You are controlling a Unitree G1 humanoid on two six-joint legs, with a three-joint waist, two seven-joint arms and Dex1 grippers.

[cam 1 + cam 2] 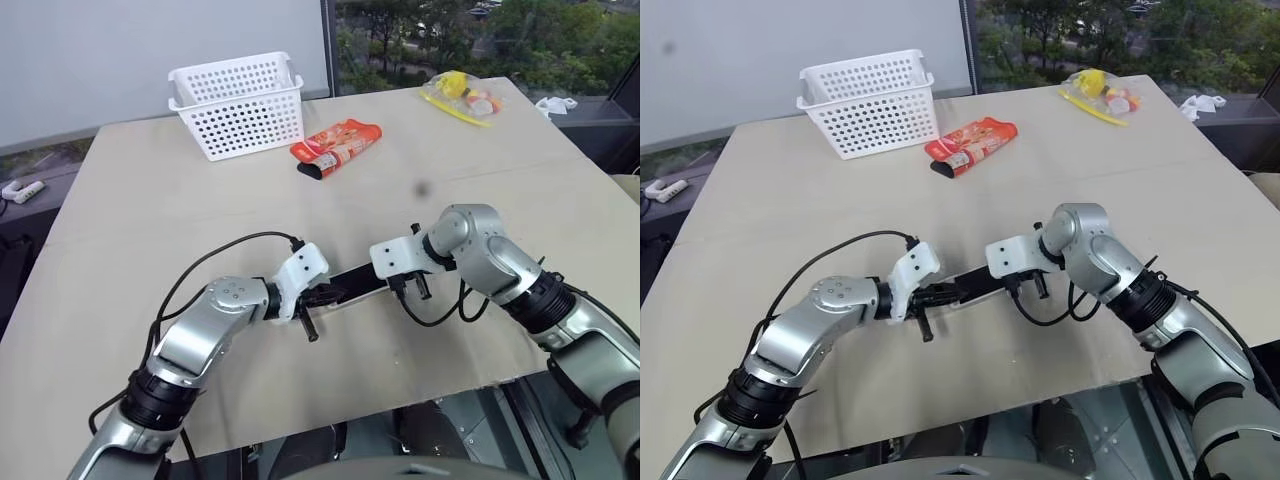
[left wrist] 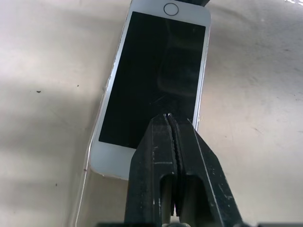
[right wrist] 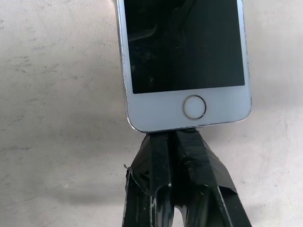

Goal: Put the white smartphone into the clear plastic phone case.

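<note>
While the white smartphone (image 2: 158, 75) lies screen-up near the table's (image 1: 150, 180) front edge, both closed grippers meet it: left gripper (image 2: 173, 124) at eight o'clock, right gripper (image 3: 173, 137) at two.

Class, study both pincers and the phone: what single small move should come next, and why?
Probably press the left pincer down on the white smartphone to seat that end. Both pincers are shut: the left's tips rest over the screen, the right pincer meets the home-button end. A clear plastic phone case edge shows beside the phone, but the case still sticks out well past its left end.
</note>
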